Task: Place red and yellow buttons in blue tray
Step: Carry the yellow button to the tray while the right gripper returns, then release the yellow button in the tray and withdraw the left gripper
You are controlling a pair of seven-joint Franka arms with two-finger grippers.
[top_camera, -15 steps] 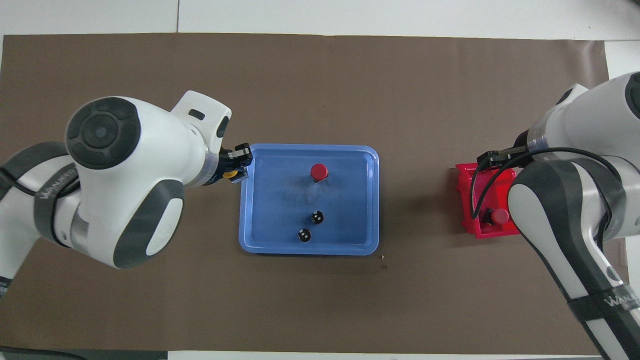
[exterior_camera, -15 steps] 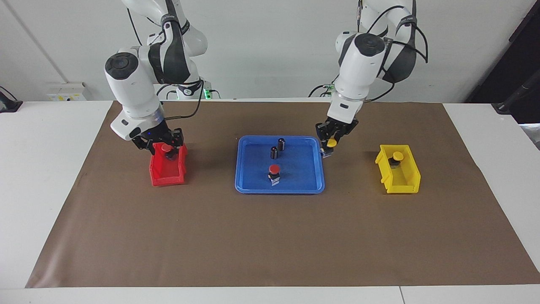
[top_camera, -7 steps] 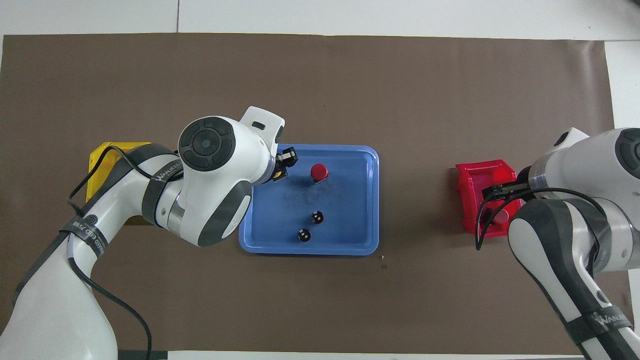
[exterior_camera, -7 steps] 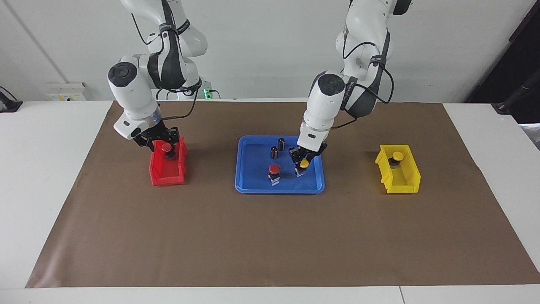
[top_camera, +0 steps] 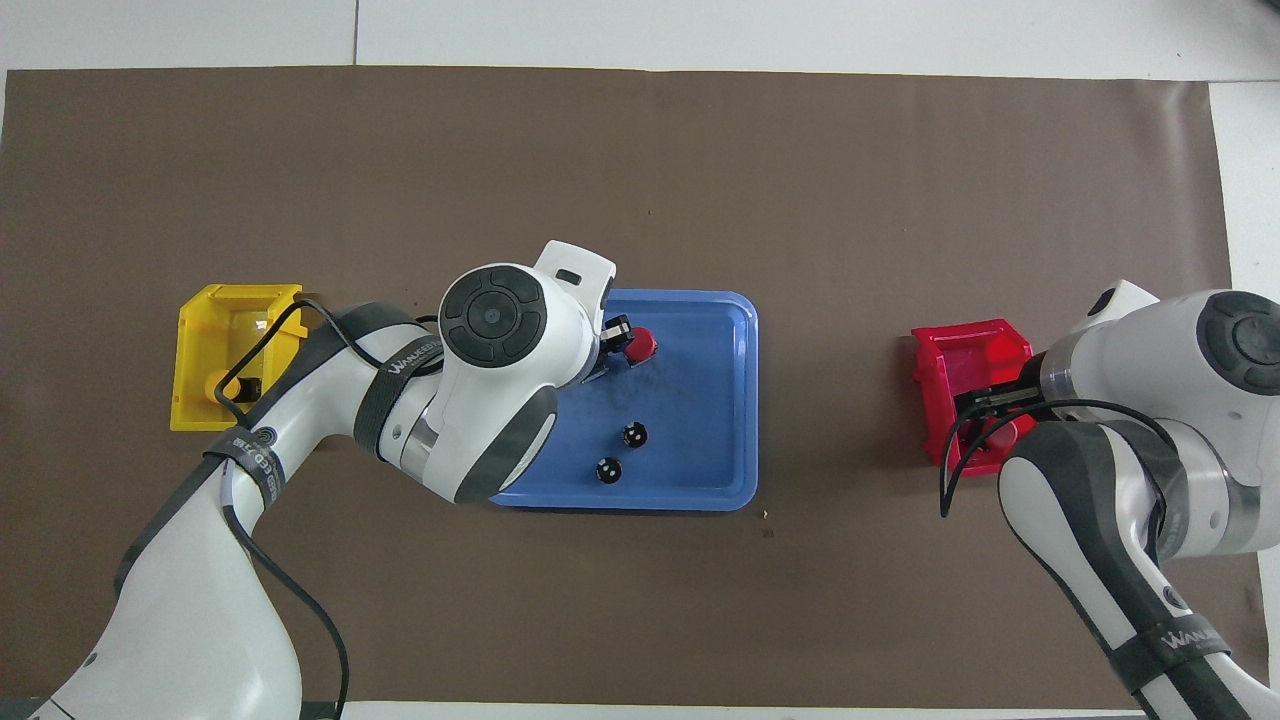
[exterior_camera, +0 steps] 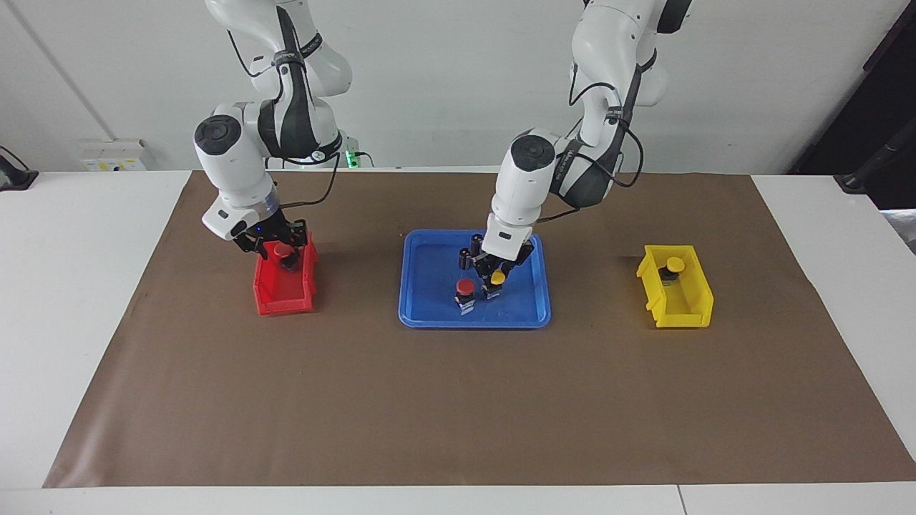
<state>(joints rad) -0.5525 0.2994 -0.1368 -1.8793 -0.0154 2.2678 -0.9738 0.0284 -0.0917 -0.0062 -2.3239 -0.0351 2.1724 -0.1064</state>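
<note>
Left pincer [exterior_camera: 496, 278]: down inside the blue tray [exterior_camera: 429, 315], clamped on a yellow-capped button [exterior_camera: 498, 275]. A red-capped button [exterior_camera: 465, 287] stands in the tray just beside this pincer, toward the right arm's end. Two dark capless cylinders [top_camera: 620, 452] stand in the tray too, nearer the robots than the pincer.

Right pincer [exterior_camera: 275, 245]: at the red bin [exterior_camera: 275, 297], open above a second red-capped button [exterior_camera: 283, 251] at the bin's end nearest the robots. Its fingers stand apart from the cap.

Second yellow-capped button [exterior_camera: 673, 265]: in the yellow bin [exterior_camera: 687, 304], well apart from both pincers, toward the left arm's end.

Surface: brown mat [exterior_camera: 458, 408] over a white desk [exterior_camera: 71, 286]; plain white wall by the robots' bases.

Views: the facing view shows the held yellow cap and both bin buttons clearly. Overhead, the left arm's wrist covers the held button, and the right arm hides most of the red bin's contents; the cylinders' tops show only here.
</note>
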